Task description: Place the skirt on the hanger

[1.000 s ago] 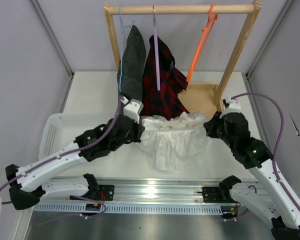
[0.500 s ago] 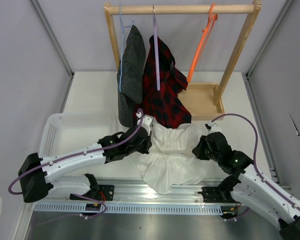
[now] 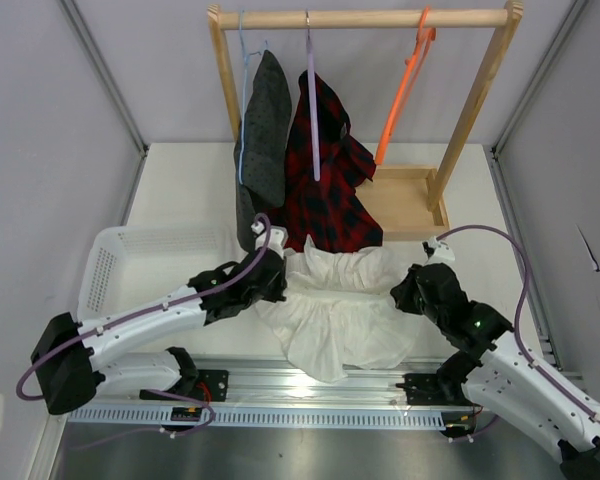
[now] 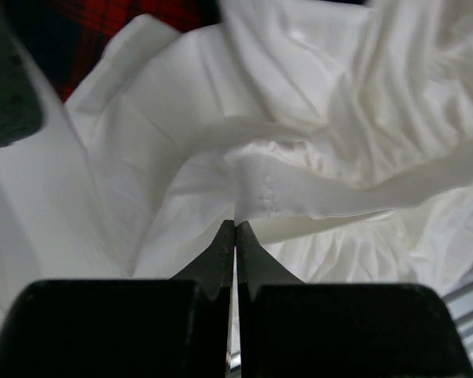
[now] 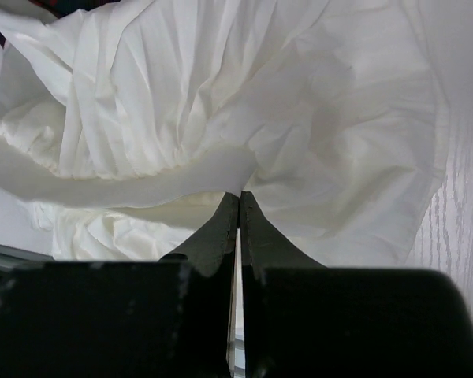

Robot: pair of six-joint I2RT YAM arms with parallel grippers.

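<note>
Skirt (image 3: 335,310), white: waistband pinched at each end by left claw (image 4: 235,227) and right claw (image 5: 239,197), both clamped tight, spreading it for the orange hanger (image 3: 400,95), far right.

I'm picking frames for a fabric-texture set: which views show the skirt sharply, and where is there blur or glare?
Top external: even light, sharp, some glare on the metal rail. Left wrist: the skirt is fairly sharp by the left gripper, with a dark out-of-focus blob upper left. Right wrist: pleats crisp above the right gripper, whites bright but folds readable.
</note>
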